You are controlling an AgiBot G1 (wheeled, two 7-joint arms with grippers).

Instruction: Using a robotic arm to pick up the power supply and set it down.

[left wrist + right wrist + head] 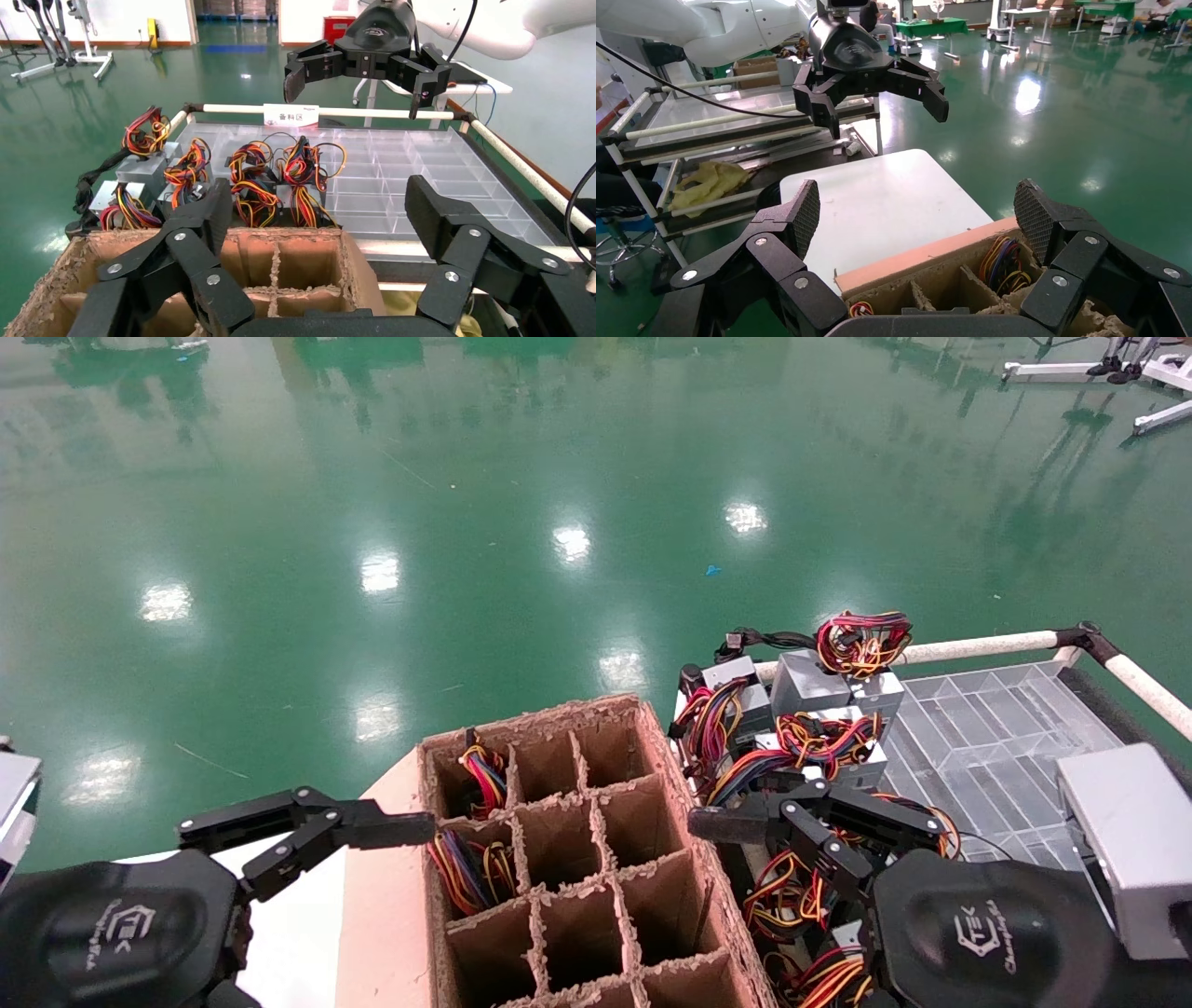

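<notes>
The right gripper (745, 822) hangs with fingers spread wide and empty above the power supply (819, 747) heap on the clear tray (1006, 728), beside the divided carton (559, 840). The left gripper (307, 831) waits open and empty near the carton. I think the tangled wires (745, 766) could catch the fingers and drag a neighbouring unit up too

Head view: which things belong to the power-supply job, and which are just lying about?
Job: grey metal power supplies with coloured wire bundles; open black right end effector near them; brown divided cardboard carton.
Lying about: clear plastic compartment tray; white table; open left end effector beside carton.
</notes>
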